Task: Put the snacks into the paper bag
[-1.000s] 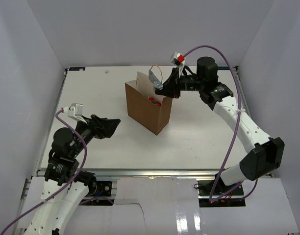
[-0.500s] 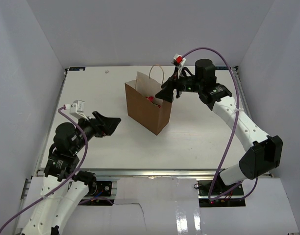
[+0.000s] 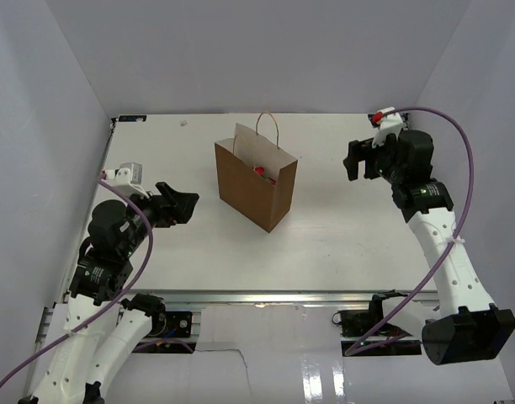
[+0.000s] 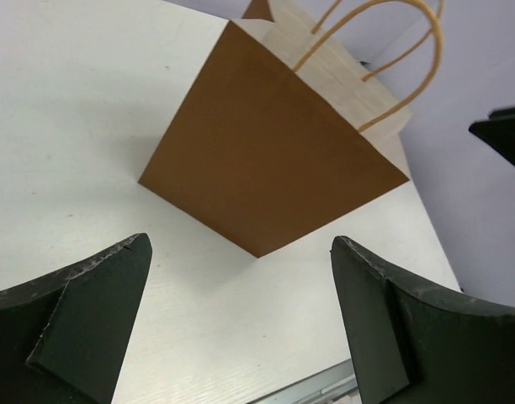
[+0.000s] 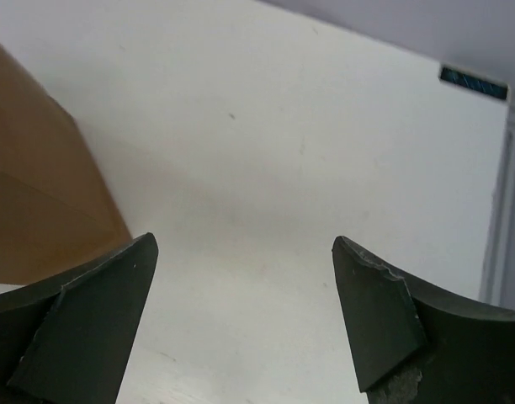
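Counter [image 3: 342, 227]: white and enclosed by pale walls. No loose packet is made out on it in any view.

Paper bag [image 3: 249, 189]: it is stood upright near the middle of the counter, long axis vertical, mouth open upward and handles raised. The footprint is set on a diagonal, with one corner turned toward the near edge. In the left wrist view the broad brown face [image 4: 266, 168] is seen straight ahead. In the right wrist view only a lower corner of the bag [image 5: 39, 185] is caught at the left margin.

Left fingers [image 3: 183, 204]: they are spread wide with nothing between them and are aimed at the bag's left face, near it but apart. By the overhead view, these are judged the nearer pair.

Right fingers [image 3: 353, 162]: they are also parted and empty, with bare counter visible between them in the wrist view [image 5: 81, 320]. They are held to the bag's right, well apart from it and about level with its rim.

Snacks: one red packet [image 3: 261, 170] is seen inside the bag mouth, against the paler lining. Any others are hidden by the bag walls, and the count cannot be told.

Judgement: the bag lies between the two arms, so any further drop would have to be made from above, down the vertical axis. With no packet seen outside the bag, the task is judged at or near its end.
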You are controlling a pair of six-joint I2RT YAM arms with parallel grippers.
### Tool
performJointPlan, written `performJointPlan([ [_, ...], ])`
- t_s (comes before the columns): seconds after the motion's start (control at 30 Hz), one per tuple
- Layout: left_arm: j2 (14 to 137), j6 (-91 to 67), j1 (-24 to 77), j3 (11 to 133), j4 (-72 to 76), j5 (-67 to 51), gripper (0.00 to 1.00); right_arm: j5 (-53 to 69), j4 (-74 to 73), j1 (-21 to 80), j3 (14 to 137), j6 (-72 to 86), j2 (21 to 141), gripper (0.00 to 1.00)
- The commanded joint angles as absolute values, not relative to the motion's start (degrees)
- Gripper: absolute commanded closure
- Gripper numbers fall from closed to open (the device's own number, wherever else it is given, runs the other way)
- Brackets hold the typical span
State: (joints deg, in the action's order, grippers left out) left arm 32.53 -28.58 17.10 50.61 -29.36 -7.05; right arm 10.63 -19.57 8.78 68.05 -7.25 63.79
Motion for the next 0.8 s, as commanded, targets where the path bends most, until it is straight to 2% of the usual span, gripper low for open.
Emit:
performJointPlan([
  [0.0, 32.7, -26.4, 17.3, 51.9, -32.3, -2.3, 0.02, -5.2, -25.0, 6.9, 62.0, -8.3, 59.8, 0.1],
  [0.17, 33.7, -26.5, 17.3, 51.4, -32.4, -2.8, 0.02, -6.9, -25.1, 4.4, 55.7, -6.7, 52.3, 0.1],
  [0.37, 32.9, -27.8, 17.4, 49.9, -32.4, -3.1, 0.02, -8.0, -25.0, 4.1, 54.1, -7.4, 48.1, 0.1],
  [0.77, 32.7, -28.5, 17.4, 49.7, -33.1, -3.3, 0.02, -10.5, -23.6, 4.1, 55.5, -4.8, 47.3, 0.1],
])
